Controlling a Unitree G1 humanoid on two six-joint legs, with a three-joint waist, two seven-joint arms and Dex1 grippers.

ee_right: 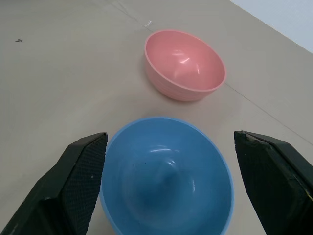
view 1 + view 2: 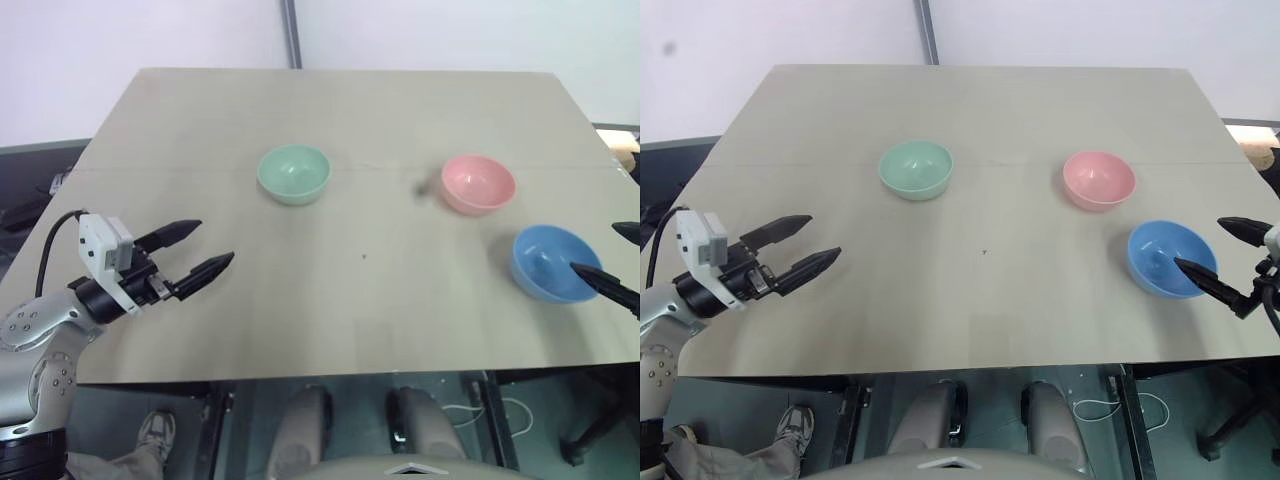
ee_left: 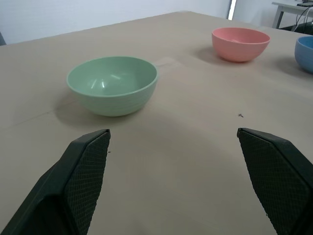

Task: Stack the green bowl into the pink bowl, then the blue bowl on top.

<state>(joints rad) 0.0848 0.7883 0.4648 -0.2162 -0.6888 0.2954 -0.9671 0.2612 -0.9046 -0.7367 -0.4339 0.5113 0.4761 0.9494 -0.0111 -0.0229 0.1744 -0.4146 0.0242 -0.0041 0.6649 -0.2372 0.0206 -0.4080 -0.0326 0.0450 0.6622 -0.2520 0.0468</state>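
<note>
On the beige table (image 2: 360,330) three bowls stood upright and separate, none inside another; the green bowl (image 2: 293,174) was toward the far left part of the table; the pink bowl (image 2: 478,183) was toward the far right, well apart from the green one; the blue bowl (image 2: 550,262) stood nearer to the robot than the pink bowl and a little more to the right, close to it but not touching it. Over the near left part of the table hung the left gripper (image 2: 207,247); its two black fingers were spread wide and held nothing; it pointed toward the green bowl, which stood some way ahead of it. At the right edge of the table was the right gripper (image 2: 1218,247); its fingers were also spread wide and empty; the blue bowl lay just in front of them, and in the right wrist view it sat between the two fingers (image 1: 73,188), with the pink bowl behind it.
</note>
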